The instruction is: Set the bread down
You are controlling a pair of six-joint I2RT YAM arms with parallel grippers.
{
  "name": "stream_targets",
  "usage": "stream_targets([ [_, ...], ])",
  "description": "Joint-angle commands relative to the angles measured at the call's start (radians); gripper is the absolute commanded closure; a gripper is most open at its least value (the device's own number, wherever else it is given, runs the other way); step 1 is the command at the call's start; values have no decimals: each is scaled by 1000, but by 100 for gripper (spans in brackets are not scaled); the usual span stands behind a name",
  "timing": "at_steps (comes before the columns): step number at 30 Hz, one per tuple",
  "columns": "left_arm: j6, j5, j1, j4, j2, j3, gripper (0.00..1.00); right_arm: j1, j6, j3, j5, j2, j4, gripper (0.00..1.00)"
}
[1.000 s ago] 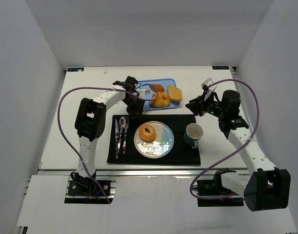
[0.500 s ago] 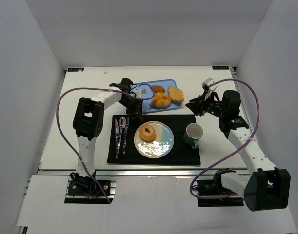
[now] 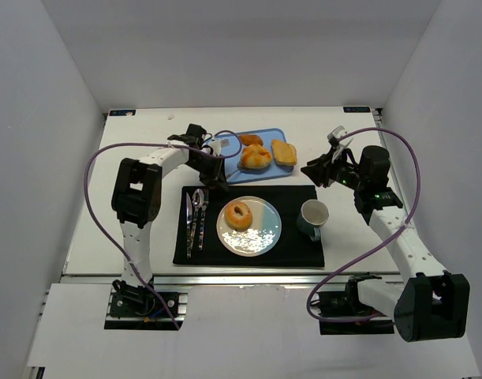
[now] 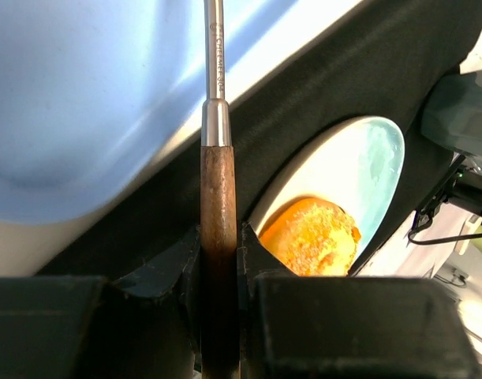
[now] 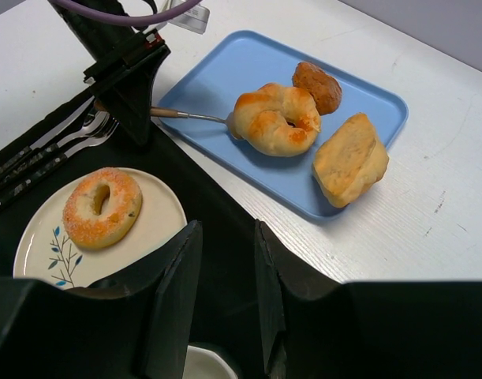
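My left gripper (image 3: 215, 175) (image 4: 219, 245) is shut on the wooden handle of a utensil (image 4: 218, 197). The utensil's metal shaft (image 5: 189, 115) reaches onto the blue tray (image 3: 276, 134) (image 5: 225, 71), and its tip is hidden at the twisted bread roll (image 3: 255, 156) (image 5: 276, 118). A small brown roll (image 5: 317, 87) and a square piece (image 5: 349, 160) lie beside that roll. A sugared doughnut (image 3: 239, 214) (image 5: 102, 207) rests on the white plate (image 3: 260, 233). My right gripper (image 3: 311, 172) (image 5: 227, 237) hovers open and empty over the mat's far right corner.
The black placemat (image 3: 296, 253) carries the plate, a green mug (image 3: 312, 217) on the right and cutlery (image 3: 195, 217) (image 5: 43, 154) on the left. White walls close in the table on three sides. Purple cables loop off both arms.
My left arm has turned slightly with the utensil, and the twisted roll has shifted a little toward the tray's far side. The right arm has not moved.
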Motion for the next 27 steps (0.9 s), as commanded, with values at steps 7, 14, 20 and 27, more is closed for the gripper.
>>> stream_targets([
  [7,45,62,2,68,-223,-103,100,-5,-2,4,-14,8,34,61],
  [14,42,42,-1,66,-373,-201,100,-5,-22,8,-19,7,14,61],
  [20,45,-11,-53,42,-552,-367,100,-4,-33,13,-21,5,-1,61],
  [27,-21,-96,-194,0,-775,-537,100,-5,-50,21,-25,4,-18,61],
])
